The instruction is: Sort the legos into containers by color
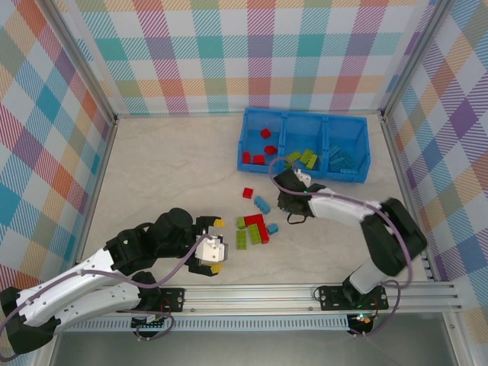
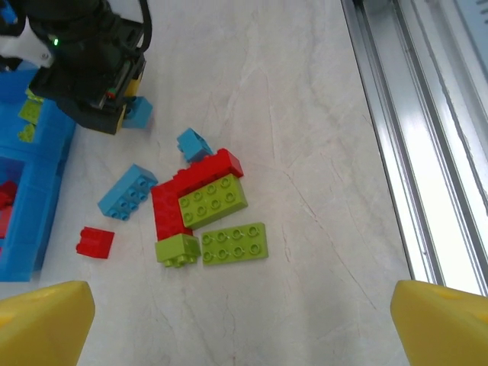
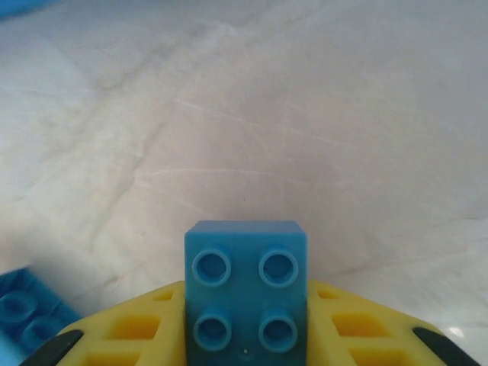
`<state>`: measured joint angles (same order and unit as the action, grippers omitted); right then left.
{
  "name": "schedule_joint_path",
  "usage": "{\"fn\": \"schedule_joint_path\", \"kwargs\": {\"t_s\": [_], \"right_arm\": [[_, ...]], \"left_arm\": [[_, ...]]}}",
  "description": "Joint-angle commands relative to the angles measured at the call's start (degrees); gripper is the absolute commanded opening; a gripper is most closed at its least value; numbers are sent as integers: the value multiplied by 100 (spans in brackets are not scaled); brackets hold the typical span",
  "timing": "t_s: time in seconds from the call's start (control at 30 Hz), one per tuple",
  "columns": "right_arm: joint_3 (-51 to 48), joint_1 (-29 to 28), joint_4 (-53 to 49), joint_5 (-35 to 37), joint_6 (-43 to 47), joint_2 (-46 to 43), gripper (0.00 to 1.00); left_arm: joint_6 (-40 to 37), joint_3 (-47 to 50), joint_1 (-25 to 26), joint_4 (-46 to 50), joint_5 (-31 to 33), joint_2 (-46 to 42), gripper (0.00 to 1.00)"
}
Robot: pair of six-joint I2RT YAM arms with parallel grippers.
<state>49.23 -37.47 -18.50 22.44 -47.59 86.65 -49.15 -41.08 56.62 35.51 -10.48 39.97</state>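
I'm looking down on a pale, marble-veined counter [image 1: 168,168], boxed in on three sides by pastel plaid walls [image 1: 252,53]. An aluminium rail [image 1: 305,293] runs along the near edge, where both arms are bolted.

The blue tray [image 1: 347,178] sits at the far right with its three compartments side by side. The sorted red bricks [image 1: 259,149] are in the left one, the sorted green bricks [image 1: 305,158] in the middle and the sorted blue bricks [image 1: 341,158] in the right.

The unsorted pile lies mid-counter, between the two hands. In it, red bricks form an L [image 2: 164,213], and an eight-stud green brick [image 2: 213,200] is tucked against its inner side. An eight-stud green brick [image 2: 235,242] lies just beside that, with a small green brick [image 2: 177,249] at the L's foot. A small red brick [image 2: 95,242] and a long blue brick [image 2: 127,192] lie a little apart on the tray side. A small blue brick [image 2: 193,142] sits just beside the L's far end.

My left hand [image 1: 217,245] hangs over bare counter on the near-left side of the pile. It is spread wide, with its yellow fingertips [image 2: 46,320] out at the corners of the wrist view and nothing between them.

My right hand [image 1: 287,197] is just in front of the tray. It is pinching a light blue four-stud brick [image 3: 245,293], studs toward the camera, with the yellow fingers [image 3: 130,332] pressed against both its sides. I cannot tell whether that brick rests on the counter or is clear of it. Another blue piece [image 3: 19,313] shows nearby at the lower left of the right wrist view.
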Motion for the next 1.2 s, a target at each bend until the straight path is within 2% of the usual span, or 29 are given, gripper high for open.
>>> {"fn": "schedule_joint_path", "kwargs": {"t_s": [0.0,0.1,0.2,0.3,0.4,0.53,0.57,0.7,0.8,1.0,1.17], "right_arm": [[-124,119,207,423,593,-1058,25],[1,674,163,600,1290,-1662,26],[316,1567,284,425,2026,-1650,26],[829,2353,369,93,2594,-1066,26],[1421,2903,442,-127,2887,-251,26],[2106,3349,463,-395,2966,697,27],[2262,3418,441,-494,2941,892,29],[2943,3551,121,-625,2896,1532,56],[3336,3552,-217,-693,2881,1699,65],[2892,3553,-293,-1077,2720,923,67],[1579,3404,-23,-2261,2475,-659,66]], "left_arm": [[7,137,51,-472,-61,-315,100],[116,259,44,-788,164,-544,100],[336,359,38,-1097,402,-729,100],[699,407,33,-1381,664,-830,100],[1059,421,4,-1576,962,-859,100],[1369,343,-2,-1580,1340,-859,100],[1448,309,-2,-1567,1447,-863,100],[1667,228,-10,-1512,1653,-853,100],[1729,159,-9,-1385,1746,-783,100],[1573,127,-11,-1249,1647,-736,100],[952,139,-11,-872,1165,-810,100]]}}
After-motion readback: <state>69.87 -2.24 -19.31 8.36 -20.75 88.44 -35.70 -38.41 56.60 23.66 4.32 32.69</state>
